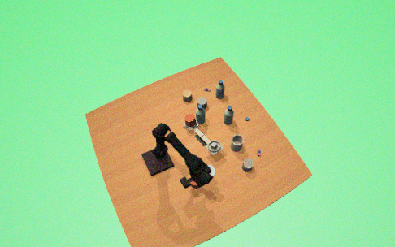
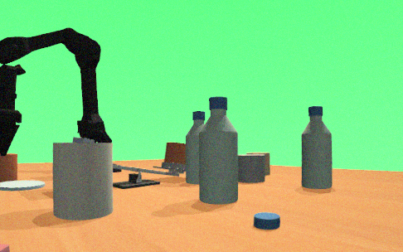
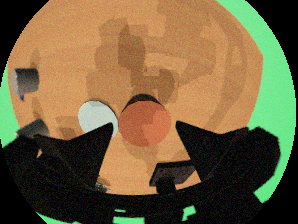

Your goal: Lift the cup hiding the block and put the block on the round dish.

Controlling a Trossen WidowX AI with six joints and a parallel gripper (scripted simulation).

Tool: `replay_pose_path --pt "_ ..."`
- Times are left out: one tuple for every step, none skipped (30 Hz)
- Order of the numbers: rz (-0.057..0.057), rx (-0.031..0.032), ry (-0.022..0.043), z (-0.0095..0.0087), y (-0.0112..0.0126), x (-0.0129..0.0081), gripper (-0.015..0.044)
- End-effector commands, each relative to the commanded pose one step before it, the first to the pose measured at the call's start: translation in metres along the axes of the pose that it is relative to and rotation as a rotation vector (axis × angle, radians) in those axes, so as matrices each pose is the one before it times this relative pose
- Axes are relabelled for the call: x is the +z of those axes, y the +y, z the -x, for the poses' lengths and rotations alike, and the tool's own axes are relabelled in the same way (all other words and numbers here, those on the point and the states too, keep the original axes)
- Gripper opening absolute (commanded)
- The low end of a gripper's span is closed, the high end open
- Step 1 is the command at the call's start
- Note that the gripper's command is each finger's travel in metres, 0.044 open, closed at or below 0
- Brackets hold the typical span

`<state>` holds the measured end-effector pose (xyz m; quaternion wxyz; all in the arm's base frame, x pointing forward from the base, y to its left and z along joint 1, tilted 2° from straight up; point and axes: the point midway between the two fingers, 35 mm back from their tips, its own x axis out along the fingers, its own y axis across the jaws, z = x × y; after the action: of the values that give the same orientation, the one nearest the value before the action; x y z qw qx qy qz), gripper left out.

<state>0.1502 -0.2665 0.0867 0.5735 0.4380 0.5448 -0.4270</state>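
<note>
We see the pincer [image 2: 2, 152] open, pointing down just above a brown cup [image 2: 1, 167] that stands upright on the table [image 2: 351, 207]. Just beside this cup lies the pale round dish [image 2: 19, 185]; the cup is off the dish, as the wrist view [image 3: 145, 123] shows. On the balance [image 1: 201, 135], a second brown cup [image 1: 189, 119] stands on one end, and a small grey block [image 1: 214, 145] sits uncovered on the other.
</note>
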Motion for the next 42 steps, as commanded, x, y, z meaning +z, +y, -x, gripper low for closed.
replay_pose_path --pt "0.0067 0.00676 -0.01188 0.01733 0.00064 0.00019 0.0440" --pt "0.0000 0.00000 0.00000 0.00000 0.00000 0.00000 0.0440" --pt "0.0000 0.00000 0.00000 0.00000 0.00000 0.00000 0.0440" --pt "0.0000 0.00000 0.00000 0.00000 0.00000 0.00000 0.0440" --pt "0.0023 -0.00034 -0.00137 0.00027 0.00015 0.00016 0.0414" --pt "0.0069 -0.00103 -0.00411 0.00081 0.00045 0.00047 0.0387" --pt "0.0115 -0.00175 -0.00684 0.00135 0.00075 0.00079 0.0361" --pt "0.0137 -0.00214 -0.00822 0.00163 0.00090 0.00097 0.0335" --pt "0.0137 -0.00219 -0.00821 0.00164 0.00089 0.00098 0.0309" --pt "0.0137 -0.00223 -0.00819 0.00165 0.00088 0.00099 0.0282" --pt "0.0136 -0.00228 -0.00818 0.00166 0.00087 0.00101 0.0260" --pt "0.0105 -0.00087 -0.00456 0.00137 0.00242 0.00061 0.0260" --pt "0.0056 0.00042 -0.00079 0.00082 0.00298 0.00016 0.0260" --pt "0.0036 0.00079 0.00048 0.00058 0.00291 -0.00001 0.0260" --pt "0.0051 0.00147 -0.00007 0.00071 0.00429 -0.00010 0.0260" --pt "0.0082 0.00237 -0.00008 0.00114 0.00689 -0.00025 0.0260" --pt "0.0113 0.00329 -0.00005 0.00157 0.00951 -0.00052 0.0260" --pt "0.0143 0.00422 0.00006 0.00199 0.01215 -0.00097 0.0260" --pt "0.0174 0.00518 0.00025 0.00240 0.01478 -0.00163 0.0260" --pt "0.0188 0.00565 0.00049 0.00258 0.01601 -0.00231 0.0260" --pt "0.0188 0.00570 0.00073 0.00256 0.01604 -0.00287 0.0260" --pt "0.0179 0.00549 0.00092 0.00242 0.01533 -0.00326 0.0260" --pt "0.0150 0.00461 0.00094 0.00200 0.01281 -0.00311 0.0260" --pt "0.0121 0.00275 0.00238 0.00183 0.01026 -0.00270 0.0260" --pt "0.0137 0.00164 0.00475 0.00237 0.01145 -0.00328 0.0260" --pt "0.0181 0.00186 0.00625 0.00311 0.01501 -0.00483 0.0260" --pt "0.0184 0.00153 0.00630 0.00315 0.01513 -0.00546 0.0260" --pt "0.0184 0.00117 0.00624 0.00313 0.01500 -0.00601 0.0260" --pt "0.0184 0.00082 0.00617 0.00311 0.01486 -0.00656 0.0260" --pt "0.0184 0.00047 0.00609 0.00309 0.01469 -0.00711 0.0260" --pt "0.0184 0.00013 0.00596 0.00305 0.01443 -0.00761 0.0260" --pt "0.0146 -0.00014 0.00464 0.00240 0.01130 -0.00639 0.0260" --pt "0.0087 -0.00018 0.00275 0.00143 0.00672 -0.00397 0.0260" --pt "0.0029 -0.00008 0.00091 0.00047 0.00223 -0.00134 0.0260" --pt "0.0000 0.00000 0.00000 0.00000 0.00000 0.00000 0.0260" --pt "0.0000 0.00000 0.00000 0.00000 0.00000 0.00000 0.0260" --pt "0.0000 0.00000 0.00000 0.00000 0.00000 0.00000 0.0260" --pt "0.0000 0.00000 0.00000 0.00000 0.00000 0.00000 0.0260" --pt "0.0000 0.00000 0.00000 0.00000 0.00000 0.00000 0.0260" --pt "0.0000 0.00000 0.00000 -0.00083 0.00002 0.00002 0.0260" --pt "0.0000 0.00001 0.00000 -0.00250 0.00004 0.00004 0.0260" --pt "0.0000 0.00001 0.00000 -0.00416 0.00003 0.00002 0.0260"
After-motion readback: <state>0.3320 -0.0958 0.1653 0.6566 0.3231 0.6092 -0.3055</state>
